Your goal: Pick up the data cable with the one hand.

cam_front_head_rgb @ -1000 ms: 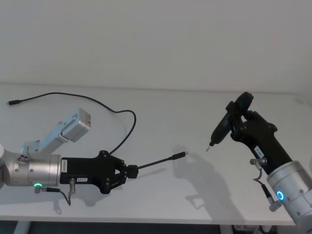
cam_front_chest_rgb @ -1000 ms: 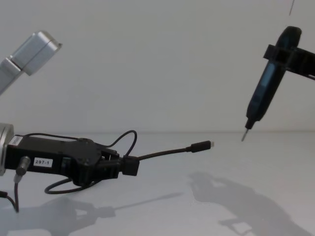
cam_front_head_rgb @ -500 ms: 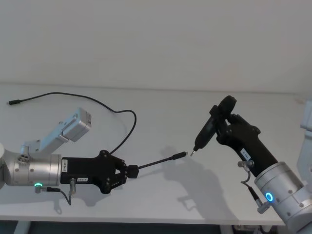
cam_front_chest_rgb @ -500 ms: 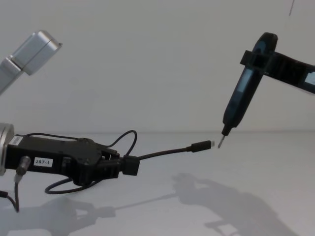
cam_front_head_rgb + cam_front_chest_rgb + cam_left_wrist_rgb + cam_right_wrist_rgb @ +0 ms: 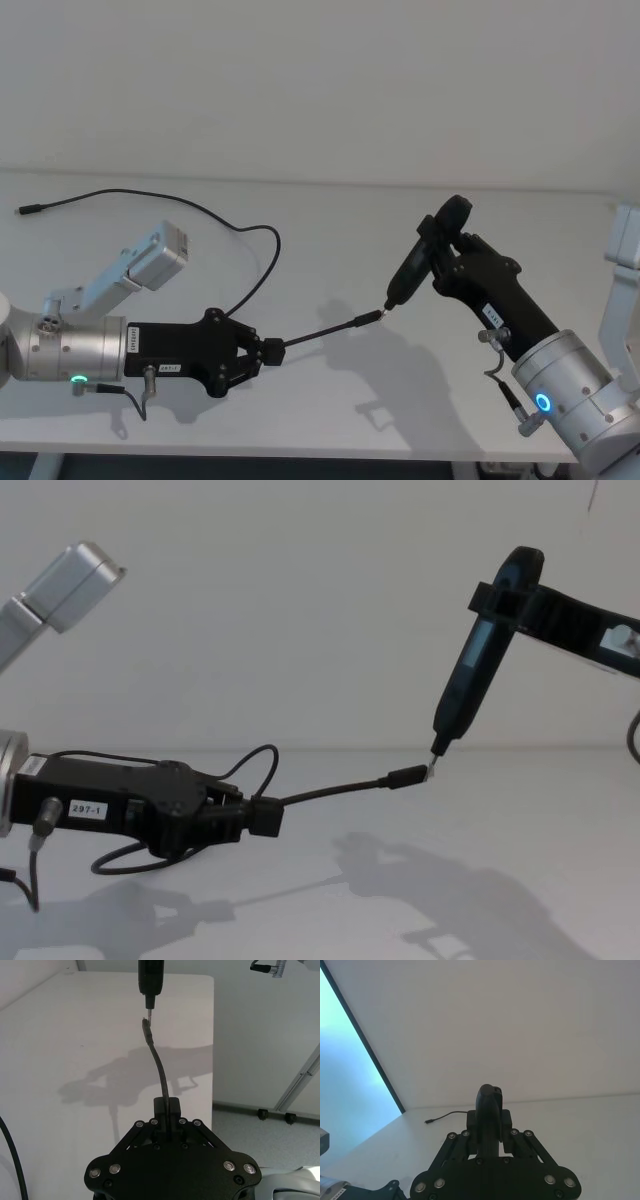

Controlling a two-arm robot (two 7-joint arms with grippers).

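While clamped on the cable a little behind its plug, left gripper holding that stiff end out level above the white table, likely presenting the metal tip. Touching the tip, a pen-shaped tool pinched in the right gripper. Remaining cable trailing looped across the table behind.

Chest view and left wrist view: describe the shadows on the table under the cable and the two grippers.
Chest view: the left gripper, shut on the data cable, throws a soft grey shadow on the table; the right gripper, shut on the pen-shaped tool, throws a blurrier one. Left wrist view: both shadows merge beside the cable.
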